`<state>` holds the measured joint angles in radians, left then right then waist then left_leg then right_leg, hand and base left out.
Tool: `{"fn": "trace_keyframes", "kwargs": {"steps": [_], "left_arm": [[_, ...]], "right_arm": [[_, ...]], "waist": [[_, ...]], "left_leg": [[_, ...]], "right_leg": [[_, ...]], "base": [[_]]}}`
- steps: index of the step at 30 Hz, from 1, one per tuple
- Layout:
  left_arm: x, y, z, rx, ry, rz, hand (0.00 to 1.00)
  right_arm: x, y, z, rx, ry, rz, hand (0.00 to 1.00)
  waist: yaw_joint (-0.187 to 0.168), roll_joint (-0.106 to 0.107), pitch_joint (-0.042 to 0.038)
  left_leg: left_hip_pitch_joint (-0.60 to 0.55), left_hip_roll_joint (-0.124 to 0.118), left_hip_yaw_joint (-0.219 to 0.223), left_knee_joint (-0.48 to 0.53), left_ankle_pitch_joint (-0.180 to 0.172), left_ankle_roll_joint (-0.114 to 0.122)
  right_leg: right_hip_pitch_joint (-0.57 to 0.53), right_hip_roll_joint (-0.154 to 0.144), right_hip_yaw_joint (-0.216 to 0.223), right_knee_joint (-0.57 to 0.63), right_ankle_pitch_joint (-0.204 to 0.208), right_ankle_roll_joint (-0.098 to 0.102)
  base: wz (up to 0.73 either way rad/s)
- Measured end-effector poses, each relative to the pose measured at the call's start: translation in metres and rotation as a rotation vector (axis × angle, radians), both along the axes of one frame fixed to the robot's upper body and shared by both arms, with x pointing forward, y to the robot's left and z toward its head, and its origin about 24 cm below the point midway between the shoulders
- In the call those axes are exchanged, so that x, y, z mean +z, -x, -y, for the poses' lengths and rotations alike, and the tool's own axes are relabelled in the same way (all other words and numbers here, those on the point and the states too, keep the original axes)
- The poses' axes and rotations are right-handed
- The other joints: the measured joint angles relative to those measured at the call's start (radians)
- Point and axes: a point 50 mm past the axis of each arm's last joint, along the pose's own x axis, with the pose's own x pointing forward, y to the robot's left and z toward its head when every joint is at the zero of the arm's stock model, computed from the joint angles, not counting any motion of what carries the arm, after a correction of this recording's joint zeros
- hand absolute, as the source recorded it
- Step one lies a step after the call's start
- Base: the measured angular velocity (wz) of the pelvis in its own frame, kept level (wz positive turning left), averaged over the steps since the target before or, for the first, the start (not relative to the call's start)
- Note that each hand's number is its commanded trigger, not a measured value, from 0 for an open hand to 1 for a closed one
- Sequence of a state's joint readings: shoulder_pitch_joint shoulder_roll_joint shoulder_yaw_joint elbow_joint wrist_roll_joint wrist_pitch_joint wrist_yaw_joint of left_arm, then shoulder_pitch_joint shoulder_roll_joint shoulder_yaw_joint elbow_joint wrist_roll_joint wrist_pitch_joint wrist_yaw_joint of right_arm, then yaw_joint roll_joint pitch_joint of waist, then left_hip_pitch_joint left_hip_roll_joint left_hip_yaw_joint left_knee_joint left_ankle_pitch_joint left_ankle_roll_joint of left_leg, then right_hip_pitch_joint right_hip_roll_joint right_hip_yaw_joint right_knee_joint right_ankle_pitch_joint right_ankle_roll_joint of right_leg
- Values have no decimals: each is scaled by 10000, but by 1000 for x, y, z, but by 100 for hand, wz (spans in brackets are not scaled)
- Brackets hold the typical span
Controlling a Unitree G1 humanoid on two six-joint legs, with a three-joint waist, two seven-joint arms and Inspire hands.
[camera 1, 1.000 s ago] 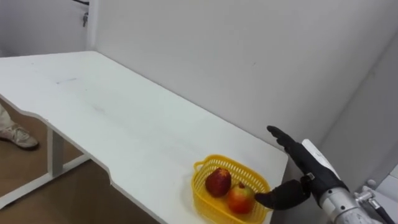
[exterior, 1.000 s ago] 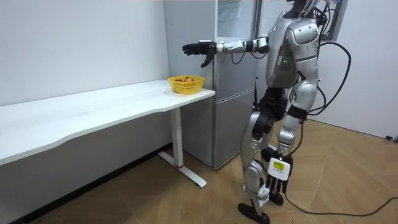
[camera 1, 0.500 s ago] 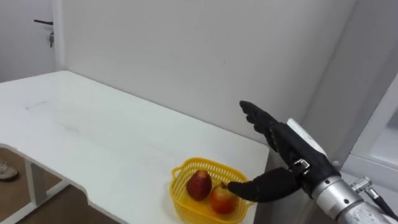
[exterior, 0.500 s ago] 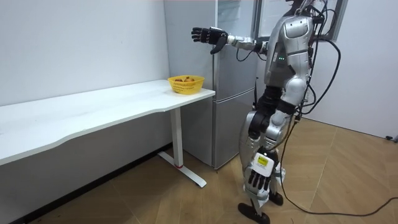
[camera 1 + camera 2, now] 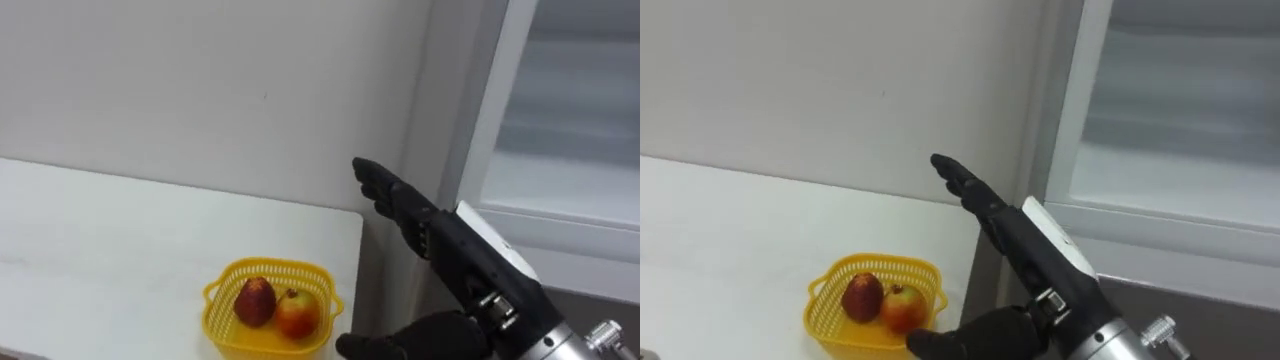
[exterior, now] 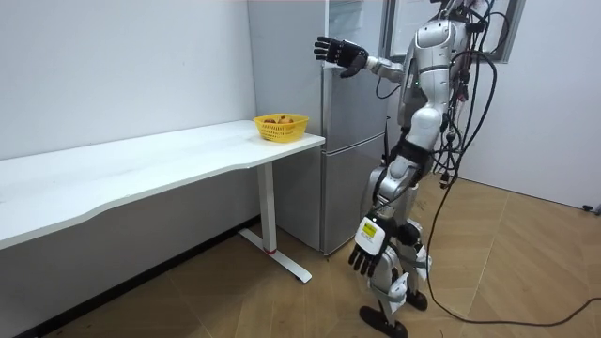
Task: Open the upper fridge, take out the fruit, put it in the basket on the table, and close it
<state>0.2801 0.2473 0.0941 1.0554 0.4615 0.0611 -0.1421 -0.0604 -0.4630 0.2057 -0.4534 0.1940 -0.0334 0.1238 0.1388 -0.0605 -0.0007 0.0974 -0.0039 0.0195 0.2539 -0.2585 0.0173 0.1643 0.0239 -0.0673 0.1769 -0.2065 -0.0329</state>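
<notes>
Reaching toward the upper fridge [image 5: 560, 185], at two o'clock from the right hand [image 5: 450, 250], looks like the step; its contents I cannot make out. The hand is spread and empty, and must next swing in. The basket [image 5: 268, 305] of apples [image 5: 255, 300] sits at eight o'clock, off that path. The left hand [image 6: 364, 259] hangs relaxed.

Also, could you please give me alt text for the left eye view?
The robot's open right hand hovers in front of the upper fridge, holding nothing. At lower left, a yellow basket with two apples sits at the end of a white table.
</notes>
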Motion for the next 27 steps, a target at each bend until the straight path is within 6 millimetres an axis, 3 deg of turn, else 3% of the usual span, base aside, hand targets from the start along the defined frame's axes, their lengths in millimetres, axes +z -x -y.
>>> {"fn": "trace_keyframes", "kwargs": {"steps": [2, 6, 9, 11, 14, 21, 27], "left_arm": [[-2, 2, 4, -92, 143, -107, 0], [-4, 2, 8, -164, 352, -116, 0], [-7, 4, 16, -69, 523, -214, 0], [-9, 5, 21, -49, 663, -181, 0], [-9, 4, 22, -80, 629, 9, 0], [-10, 5, 27, -43, 648, 116, 0], [-10, 6, 27, -4, 247, 318, 0]], "right_arm": [[5, 6, -6, 194, -426, 243, 0], [3, 18, -6, 121, -1168, 430, 0], [-6, 22, 1, -540, -1617, 120, 0], [-3, 21, 6, -1030, -2013, 301, 0], [3, 21, 20, -1898, -2341, 853, 0], [12, 23, 44, -3784, -3331, 1754, 0], [3, 27, 52, -4910, -3973, 1666, 0]], "waist": [[-31, 98, 17], [-284, 182, -23], [-485, 361, -32], [-575, 570, -23], [-798, 704, -27], [-1071, 684, -49], [-1100, 626, -61]], "left_leg": [[-23, 70, 230, 0, -9, 5], [-97, 88, 345, 69, -17, 12], [-164, 88, 411, 133, -35, 41], [-168, 130, 592, 119, -39, 48], [-184, 131, 621, 118, -41, 51], [-177, 139, 735, 39, -39, 51], [-197, 163, 944, -16, -36, 53]], "right_leg": [[-100, 46, 177, 101, 23, -26], [-216, 58, 338, 114, 40, -43], [-268, 54, 369, 118, 47, -35], [-346, 54, 395, 120, 98, -30], [-355, 51, 388, 131, 102, -31], [-471, 78, 555, 92, 102, -35], [-571, 111, 811, 102, 104, -32]], "base": [[-30], [-10], [-7], [-21], [-5], [-4], [-11]]}}
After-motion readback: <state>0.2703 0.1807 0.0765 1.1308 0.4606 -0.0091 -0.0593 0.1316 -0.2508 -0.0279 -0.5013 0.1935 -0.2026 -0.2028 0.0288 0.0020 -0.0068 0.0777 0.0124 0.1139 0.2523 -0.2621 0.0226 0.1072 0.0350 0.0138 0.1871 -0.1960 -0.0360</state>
